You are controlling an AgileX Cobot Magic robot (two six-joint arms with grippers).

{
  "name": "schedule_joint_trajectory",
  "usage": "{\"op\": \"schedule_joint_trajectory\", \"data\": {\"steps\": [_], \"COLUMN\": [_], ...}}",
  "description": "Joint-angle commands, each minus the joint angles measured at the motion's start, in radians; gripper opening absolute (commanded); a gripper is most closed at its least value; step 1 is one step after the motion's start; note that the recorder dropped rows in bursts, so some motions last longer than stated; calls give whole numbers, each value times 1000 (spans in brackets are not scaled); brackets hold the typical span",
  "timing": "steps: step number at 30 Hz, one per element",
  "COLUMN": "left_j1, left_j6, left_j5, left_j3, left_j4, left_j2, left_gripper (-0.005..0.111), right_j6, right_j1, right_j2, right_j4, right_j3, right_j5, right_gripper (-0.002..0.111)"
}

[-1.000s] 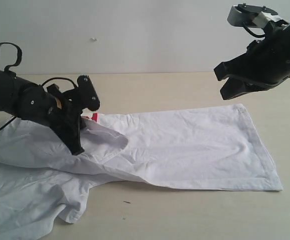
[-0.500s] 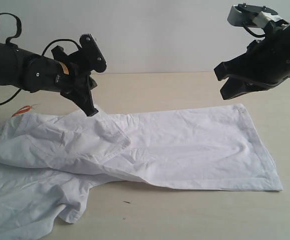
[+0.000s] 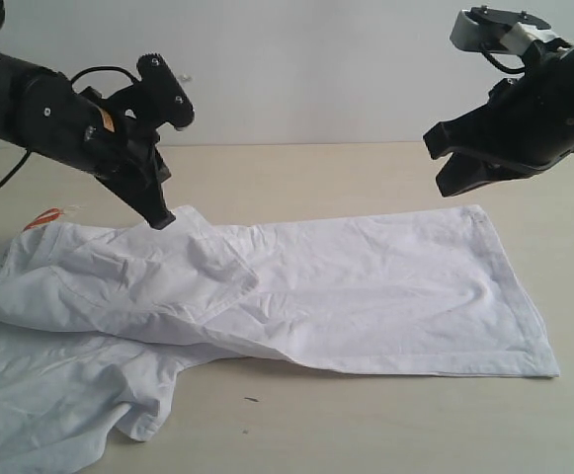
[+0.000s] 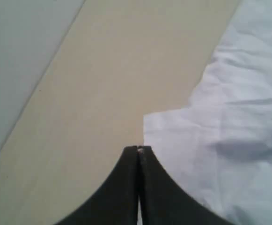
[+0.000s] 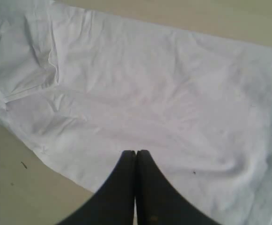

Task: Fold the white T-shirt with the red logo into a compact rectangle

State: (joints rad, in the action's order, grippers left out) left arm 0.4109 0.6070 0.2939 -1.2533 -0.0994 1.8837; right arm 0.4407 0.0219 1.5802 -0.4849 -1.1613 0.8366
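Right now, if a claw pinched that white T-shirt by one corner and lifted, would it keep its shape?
Probably not: the white T-shirt lies creased and folded over itself, so it looks thin and floppy. It is likely light, since it drapes flat on the table. Pushed, it would probably bunch rather than slide whole, like its rumpled end.

white T-shirt (image 3: 366, 286): 1 | robot arms (image 3: 49, 109) (image 3: 533, 109): 2 | table (image 3: 366, 168): 1 | orange tag (image 3: 41, 219): 1

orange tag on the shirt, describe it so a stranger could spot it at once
A white T-shirt lies spread across the beige table. At its back left corner in the exterior view, a small orange tag pokes out. It is the only coloured spot on the white cloth.
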Motion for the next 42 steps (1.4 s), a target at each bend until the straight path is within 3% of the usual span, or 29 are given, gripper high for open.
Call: {"op": "schedule_joint_trajectory", "data": {"steps": [1, 11, 21, 25, 42], "left_j1": [-2, 1, 11, 74, 302], "left_j6": [-13, -13, 167, 259, 196], "left_j5": [134, 208, 354, 437, 486], "left_j3": [21, 196, 310, 331, 477], "left_j4": [6, 40, 313, 378, 373], "left_j2": [-75, -284, -372, -370, -370], "left_gripper": [0, 0, 0, 0, 0], "right_j6": [10, 10, 10, 10, 12], "right_j1": [2, 2, 2, 2, 2], "right_j2": [-10, -10, -10, -10, -10], "right_j4": [-8, -12, -32, -38, -66], "right_j3": [-5, -5, -5, -5, -5], "right_j5": [-2, 12, 31, 32, 45], "right_gripper": [0, 0, 0, 0, 0]}}
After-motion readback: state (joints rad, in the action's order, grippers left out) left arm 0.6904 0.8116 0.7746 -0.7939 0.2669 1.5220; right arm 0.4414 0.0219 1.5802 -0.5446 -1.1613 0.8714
